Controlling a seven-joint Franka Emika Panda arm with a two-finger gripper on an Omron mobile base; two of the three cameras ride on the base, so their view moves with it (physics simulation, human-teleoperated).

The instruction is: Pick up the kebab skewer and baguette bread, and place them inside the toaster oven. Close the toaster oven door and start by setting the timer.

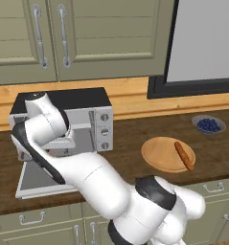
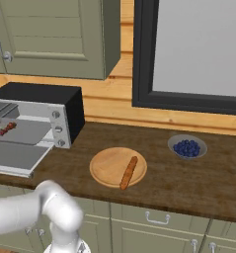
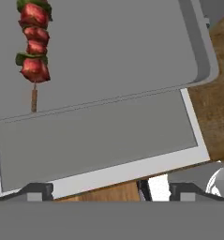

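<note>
The toaster oven (image 1: 82,99) (image 2: 40,94) stands on the left of the counter with its door (image 1: 33,181) (image 2: 13,156) (image 3: 99,136) folded down flat. The kebab skewer (image 3: 33,47) (image 2: 7,128), red meat chunks with green bits, lies on the grey tray (image 3: 132,47) inside the oven. My gripper (image 3: 111,191) hovers above the door and the tray's front edge, open, nothing between its fingers and apart from the skewer. In the left base view my arm hides the oven's mouth. The baguette bread (image 1: 184,155) (image 2: 128,173) lies on a round wooden plate (image 1: 159,153) (image 2: 107,165) to the oven's right.
A bowl of blueberries (image 1: 208,124) (image 2: 187,147) sits behind the plate at the right. Three knobs (image 1: 104,131) line the oven's right panel. Brown counter (image 3: 221,108) runs beside the door. Wall cabinets hang above the oven, and a dark-framed window fills the right.
</note>
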